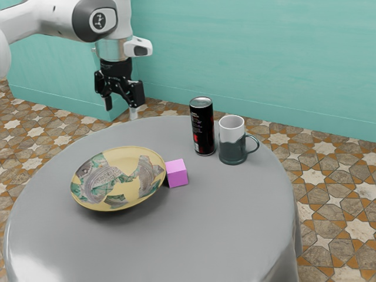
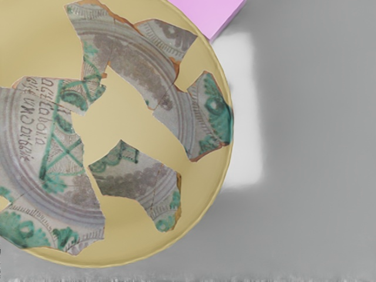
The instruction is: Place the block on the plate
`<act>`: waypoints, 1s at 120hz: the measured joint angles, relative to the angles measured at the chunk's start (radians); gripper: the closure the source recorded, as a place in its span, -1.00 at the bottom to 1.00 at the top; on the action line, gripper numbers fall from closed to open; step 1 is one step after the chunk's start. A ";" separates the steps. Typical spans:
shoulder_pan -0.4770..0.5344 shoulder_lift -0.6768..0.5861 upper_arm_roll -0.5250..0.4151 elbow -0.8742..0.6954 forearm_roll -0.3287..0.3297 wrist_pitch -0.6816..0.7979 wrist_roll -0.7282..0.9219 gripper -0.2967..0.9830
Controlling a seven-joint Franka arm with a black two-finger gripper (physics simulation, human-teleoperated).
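In the exterior view my gripper hangs high over the table's far edge, up and to the left of the block, its two fingers apart with nothing between them. The pink block rests on the table against or very near the plate's right rim; I cannot tell if they touch. The yellow plate, patterned with grey and green shards, has bare space on it. From the wrist camera, the plate lies below the hand, and part of the block is visible just past its rim.
A black can and a white-and-teal mug stand side by side behind the block, toward the exterior view's right. The round table has a grey cloth, and a teal wall rises beyond it.
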 joint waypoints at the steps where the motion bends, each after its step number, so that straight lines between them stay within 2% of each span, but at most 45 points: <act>1: 0.000 0.000 0.000 0.000 0.000 -0.001 0.001 -0.54; 16: -0.003 -0.001 -0.002 -0.003 0.004 -0.004 0.008 -0.54; 32: 0.000 0.023 -0.011 -0.022 0.005 0.056 0.003 -0.54; 48: -0.003 0.056 0.019 -0.031 0.003 0.131 -0.115 -0.54; 75: -0.015 0.063 -0.107 -0.048 0.005 0.209 -0.522 -0.54; 107: -0.052 0.148 -0.133 -0.038 0.041 0.321 -1.080 -0.54; 120: -0.051 0.182 -0.129 0.016 0.045 0.342 -1.289 -0.54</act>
